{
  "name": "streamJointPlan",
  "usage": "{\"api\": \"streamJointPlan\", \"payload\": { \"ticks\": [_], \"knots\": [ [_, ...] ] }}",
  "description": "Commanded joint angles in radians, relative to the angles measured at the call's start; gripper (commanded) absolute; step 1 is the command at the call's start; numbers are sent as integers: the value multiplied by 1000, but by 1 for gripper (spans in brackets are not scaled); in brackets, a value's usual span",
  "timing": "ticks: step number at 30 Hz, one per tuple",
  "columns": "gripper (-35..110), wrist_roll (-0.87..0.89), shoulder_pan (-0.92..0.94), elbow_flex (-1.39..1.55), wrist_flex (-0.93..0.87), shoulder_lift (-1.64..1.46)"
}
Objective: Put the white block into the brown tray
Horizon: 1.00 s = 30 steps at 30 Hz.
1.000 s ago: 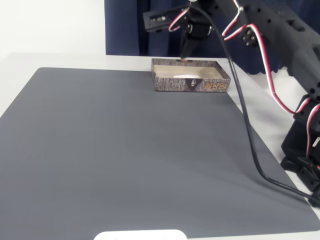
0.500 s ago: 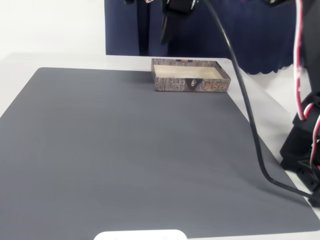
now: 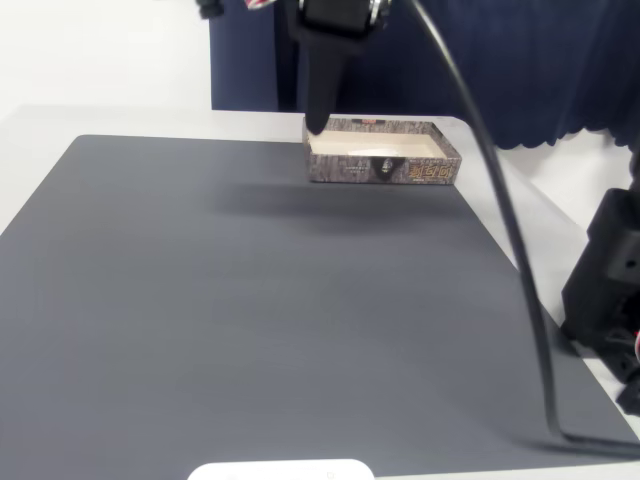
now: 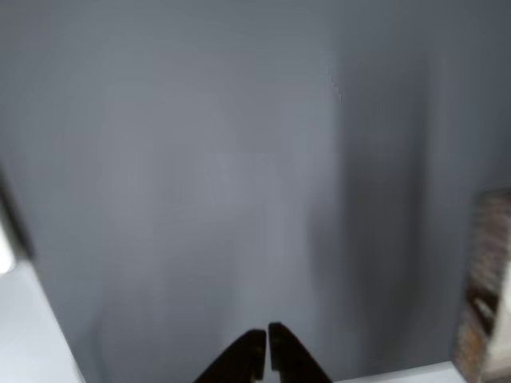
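Since the big grey mat [image 3: 250, 300] covers most of the bench [image 3: 100, 120], the brown tray [image 3: 383, 170] sits at its far edge w/ its long side running left-right in the fixed view. A pale shape, prob. the white block [image 3: 372, 153], lies inside the tray, long side the same way. The gripper [image 3: 318, 118] hangs just left of the tray, above the mat, block to its right. Wrist view shows the tips [image 4: 266, 345] pressed together, holding nothing; fixed view can't show that.

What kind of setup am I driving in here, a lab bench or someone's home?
Likely a lab or test bench: a plain grey mat on a white table, a dark blue curtain behind, and loose servo cabling.
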<state>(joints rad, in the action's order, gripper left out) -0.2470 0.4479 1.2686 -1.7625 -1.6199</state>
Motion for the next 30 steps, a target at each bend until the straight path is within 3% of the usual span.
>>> {"api": "streamJointPlan", "payload": {
  "ticks": [1, 12, 19, 30],
  "knots": [
    [0, 9, -106, 101, 83, -129],
    [0, 37, -302, 436, 153, -411],
    [0, 143, -328, 973, 538, -785],
    [0, 153, -282, 1344, 552, -1233]
  ]
}}
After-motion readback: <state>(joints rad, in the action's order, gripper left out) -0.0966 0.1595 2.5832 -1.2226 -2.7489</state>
